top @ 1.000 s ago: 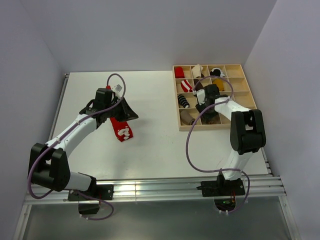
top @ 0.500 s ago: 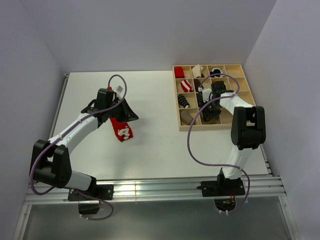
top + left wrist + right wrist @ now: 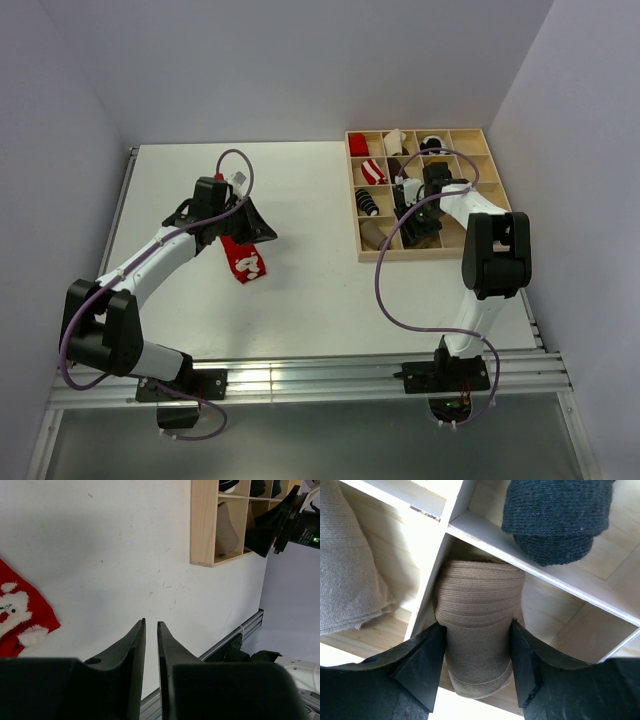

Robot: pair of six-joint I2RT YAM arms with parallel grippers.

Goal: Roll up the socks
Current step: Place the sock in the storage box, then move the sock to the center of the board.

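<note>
The red sock with white marks [image 3: 243,259] lies flat on the white table; its edge also shows in the left wrist view [image 3: 20,615]. My left gripper [image 3: 260,231] hovers just right of it, its jaws nearly together with nothing between them [image 3: 151,625]. My right gripper [image 3: 414,224] reaches into the wooden tray's front row. In the right wrist view its fingers [image 3: 427,662] are on both sides of the rolled tan-brown sock [image 3: 480,605], which sits in a compartment. The right gripper [image 3: 476,630] is opening around that roll.
The wooden divided tray [image 3: 480,137] stands at the back right and holds several sock bundles: red [image 3: 358,144], red-and-white striped [image 3: 373,171], black, mustard. A dark grey bundle [image 3: 555,515] and a beige sock [image 3: 345,560] fill neighbouring compartments. The tray's wooden wall also shows in the left wrist view [image 3: 202,525].
My right wrist has swung back and to the right over the tray, with the gripper staying in the front row. The left arm and red sock have not moved.
</note>
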